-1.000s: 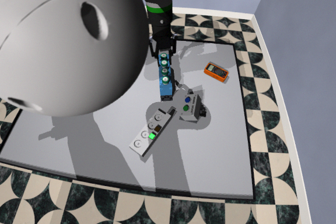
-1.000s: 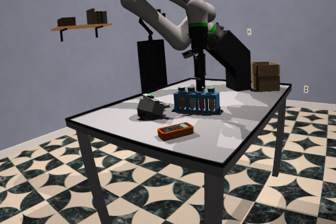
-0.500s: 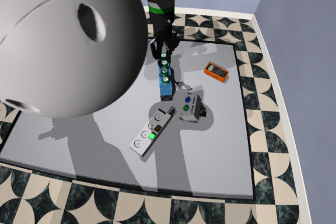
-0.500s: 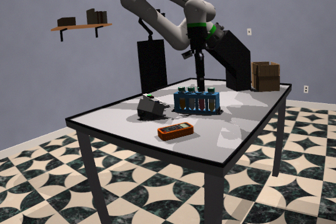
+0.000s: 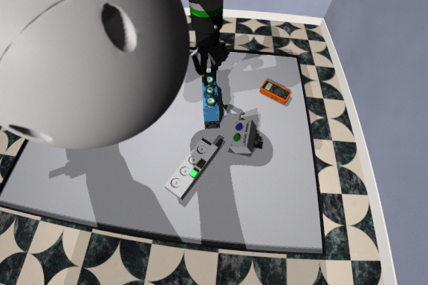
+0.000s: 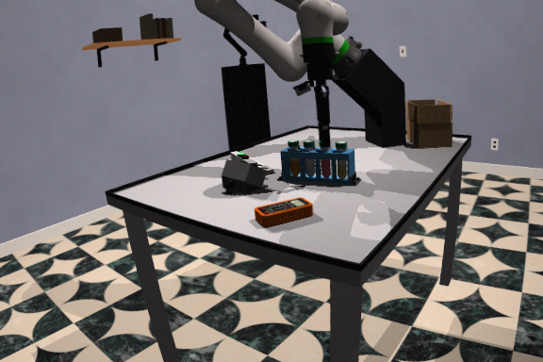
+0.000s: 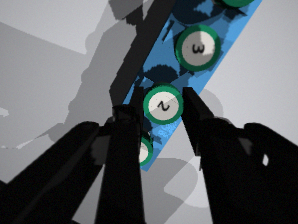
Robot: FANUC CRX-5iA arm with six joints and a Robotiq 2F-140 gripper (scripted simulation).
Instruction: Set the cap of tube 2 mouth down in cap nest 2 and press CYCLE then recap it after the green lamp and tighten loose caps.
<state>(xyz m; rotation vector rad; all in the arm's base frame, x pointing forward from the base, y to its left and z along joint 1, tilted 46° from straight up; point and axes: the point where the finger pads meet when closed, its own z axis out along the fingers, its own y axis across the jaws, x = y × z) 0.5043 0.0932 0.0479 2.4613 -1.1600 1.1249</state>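
Now gripper (image 7: 161, 106) pinches cap 2 (image 7: 163, 105) on its tube in blue rack (image 5: 212, 110), near worktop's far edge; green lamp (image 5: 193, 173) lit.

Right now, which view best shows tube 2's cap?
Wrist: tube 2's cap sits large between the gripper fingers, its number readable. In the top view it's tiny under the wrist. In the exterior view the fingers hide it.

The green-rimmed cap of tube 2 (image 7: 163, 104), its white top marked 2, sits on its tube in the blue decapping station (image 6: 317, 166). The green lamp (image 5: 193, 173) on the cap tray (image 5: 182, 186) is lit; its 4 nests hold no caps.
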